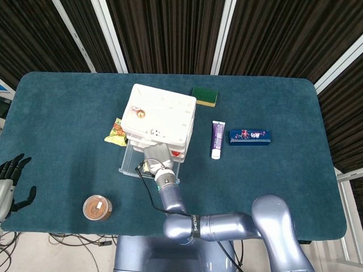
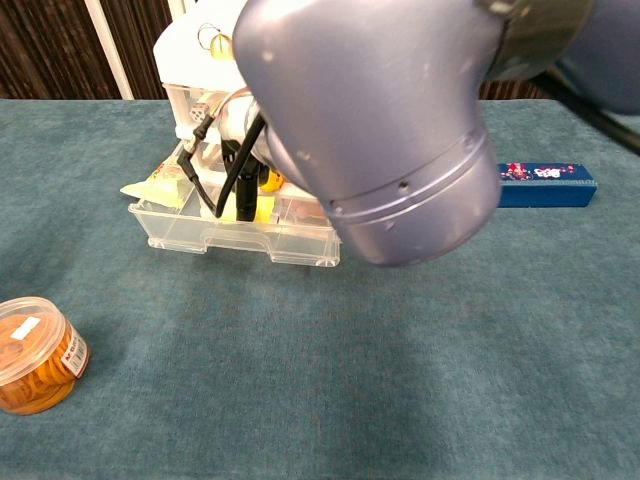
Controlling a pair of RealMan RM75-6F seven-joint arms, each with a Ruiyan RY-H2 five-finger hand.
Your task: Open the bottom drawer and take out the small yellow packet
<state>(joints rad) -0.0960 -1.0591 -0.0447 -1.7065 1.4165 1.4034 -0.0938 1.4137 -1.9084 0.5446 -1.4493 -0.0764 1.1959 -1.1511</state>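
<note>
The bottom drawer of the white drawer unit is pulled out toward the robot, so what's left is the actual grab. The right hand is down in the open drawer, just in front of the unit. In the chest view its dark fingers reach down onto something yellow, which I take to be the small yellow packet — it sits in the drawer toward the middle, close to the unit's face. Honestly I can't tell whether the fingers have closed on it yet; the forearm blocks most of the view and the head view only shows the wrist from above.

If I were driving this, I'd make sure thumb and finger are on opposite faces of the packet before lifting, then come straight up — dragging sideways would catch the drawer wall or the drawers overhanging it.

The left hand is parked well off to the unit's left at the table edge, fingers spread, holding nothing.
</note>
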